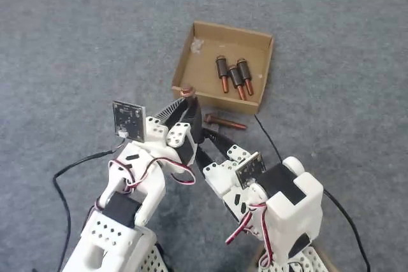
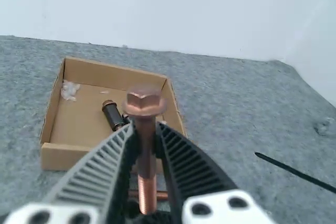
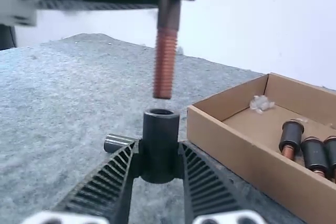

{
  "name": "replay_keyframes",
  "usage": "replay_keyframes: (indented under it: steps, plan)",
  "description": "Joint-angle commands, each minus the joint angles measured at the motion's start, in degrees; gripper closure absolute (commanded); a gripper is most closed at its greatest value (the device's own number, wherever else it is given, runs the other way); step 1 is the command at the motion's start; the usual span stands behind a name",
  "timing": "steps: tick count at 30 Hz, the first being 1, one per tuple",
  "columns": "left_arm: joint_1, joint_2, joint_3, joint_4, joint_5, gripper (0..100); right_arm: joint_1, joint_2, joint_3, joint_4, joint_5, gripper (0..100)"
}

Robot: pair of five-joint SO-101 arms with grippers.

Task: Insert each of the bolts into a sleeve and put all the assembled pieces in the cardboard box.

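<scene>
Left end effector (image 2: 143,132) with bolt (image 2: 143,103) above sleeve (image 3: 160,140) beside cardboard box (image 3: 236,148)

A grey, felt-like carpet (image 1: 64,49) stretches flat from edge to edge. Behind it stands a plain white wall (image 2: 210,9), evenly lit.

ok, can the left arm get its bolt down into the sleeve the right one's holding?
Probably yes. The bolt in the left gripper hangs tip-down just above the sleeve, roughly in line with its open mouth, with nothing between them. The right gripper holds that sleeve upright.
</scene>
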Motion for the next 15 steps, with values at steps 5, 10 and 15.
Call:
replay_keyframes:
  steps: [5,10,15]
  plan:
    - [-0.5,-1.6,2.9,-7.7,0.7,99,-0.5,-0.4,1.2,0.2,-0.4,99.3]
    - [-2.2,-1.6,2.9,-8.0,0.7,99,-0.5,-0.4,1.3,0.2,-0.3,99.3]
    - [-2.2,-1.5,2.9,-8.1,0.7,99,-0.5,-0.4,1.3,0.2,-0.3,99.3]
